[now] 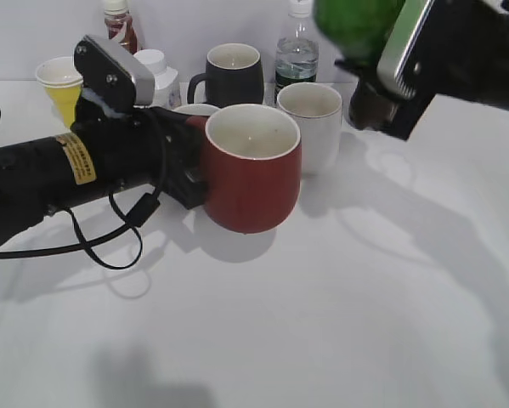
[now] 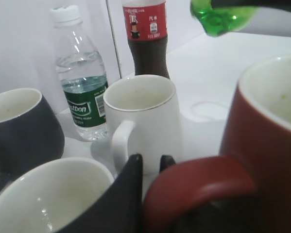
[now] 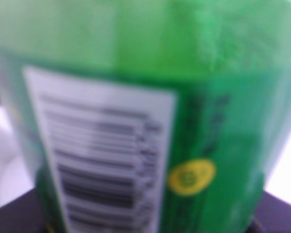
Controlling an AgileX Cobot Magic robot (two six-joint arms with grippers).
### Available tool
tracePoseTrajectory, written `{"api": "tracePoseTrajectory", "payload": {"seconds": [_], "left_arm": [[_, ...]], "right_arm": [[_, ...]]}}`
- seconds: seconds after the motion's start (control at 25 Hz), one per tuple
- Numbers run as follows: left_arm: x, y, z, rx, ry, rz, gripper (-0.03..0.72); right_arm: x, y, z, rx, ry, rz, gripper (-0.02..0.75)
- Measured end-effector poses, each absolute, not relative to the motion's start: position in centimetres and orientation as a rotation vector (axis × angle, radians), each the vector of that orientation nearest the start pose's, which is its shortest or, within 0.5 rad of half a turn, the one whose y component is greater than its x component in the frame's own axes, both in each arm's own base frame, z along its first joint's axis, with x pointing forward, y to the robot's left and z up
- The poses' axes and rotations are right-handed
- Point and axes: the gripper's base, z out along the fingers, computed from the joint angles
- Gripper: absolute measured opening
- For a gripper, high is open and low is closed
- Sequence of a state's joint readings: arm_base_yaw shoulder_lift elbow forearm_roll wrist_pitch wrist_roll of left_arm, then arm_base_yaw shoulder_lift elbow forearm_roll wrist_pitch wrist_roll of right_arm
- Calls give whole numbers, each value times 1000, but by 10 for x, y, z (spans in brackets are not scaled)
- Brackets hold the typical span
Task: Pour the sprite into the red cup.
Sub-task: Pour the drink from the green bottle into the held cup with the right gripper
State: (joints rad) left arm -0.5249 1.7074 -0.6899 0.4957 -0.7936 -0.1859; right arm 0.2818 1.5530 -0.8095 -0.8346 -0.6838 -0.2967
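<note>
Left arm: the left gripper point(image 1: 195, 166) reaches in from the left, and its fingers point(image 2: 130, 184) are clamped on the handle of the red cup point(image 1: 252, 170), as the left wrist view shows.
Red cup: it seems lifted well above the counter point(image 1: 322, 323), a shadow showing beneath it, though I cannot be sure. Its mouth faces up and the white inside looks dry.
Behind the cup: a yellow paper cup point(image 1: 60, 85) and a sauce bottle point(image 1: 120, 25) stand far left; a black mug point(image 1: 229, 75), a white mug point(image 1: 312, 123) and a small water bottle point(image 1: 296, 51) stand further right. The left wrist view also shows a cola bottle point(image 2: 145, 39).
Sprite: the green bottle point(image 1: 356, 25) hangs at the top right, well above and to the right of the red cup, partly cut off by the frame edge.
Right arm: the right gripper point(image 1: 390, 76) carries the sprite; the right wrist view is filled with its blurred label, so the fingers themselves are hidden, yet the bottle is clearly held.
Done: both things are picked up, by my reading.
Left: bringing the bottle's mouth over the cup, tilting and pouring. No liquid is seen flowing, and whether the cap is off cannot be told.
</note>
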Motion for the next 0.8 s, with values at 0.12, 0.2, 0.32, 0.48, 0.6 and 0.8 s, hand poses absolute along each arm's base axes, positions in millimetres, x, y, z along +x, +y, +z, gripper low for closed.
{"api": "tracePoseTrajectory", "payload": {"seconds": [0.12, 0.2, 0.32, 0.48, 0.6, 0.8], "left_arm": [[266, -193, 192, 901, 1562, -559, 79], [264, -194, 191, 940, 1549, -561, 79], [263, -195, 191, 952, 1547, -565, 79], [262, -195, 190, 975, 1539, -567, 79], [261, -196, 191, 984, 1527, -573, 78], [258, -198, 190, 1016, 1522, -601, 78]], "right_arm": [[298, 133, 255, -1362, 1088, -134, 407], [297, 134, 254, -1402, 1060, -146, 407], [295, 135, 252, -1467, 1007, -178, 407], [294, 135, 251, -1525, 939, -237, 407], [295, 134, 250, -1561, 917, -285, 407], [297, 132, 247, -1610, 899, -350, 407]]}}
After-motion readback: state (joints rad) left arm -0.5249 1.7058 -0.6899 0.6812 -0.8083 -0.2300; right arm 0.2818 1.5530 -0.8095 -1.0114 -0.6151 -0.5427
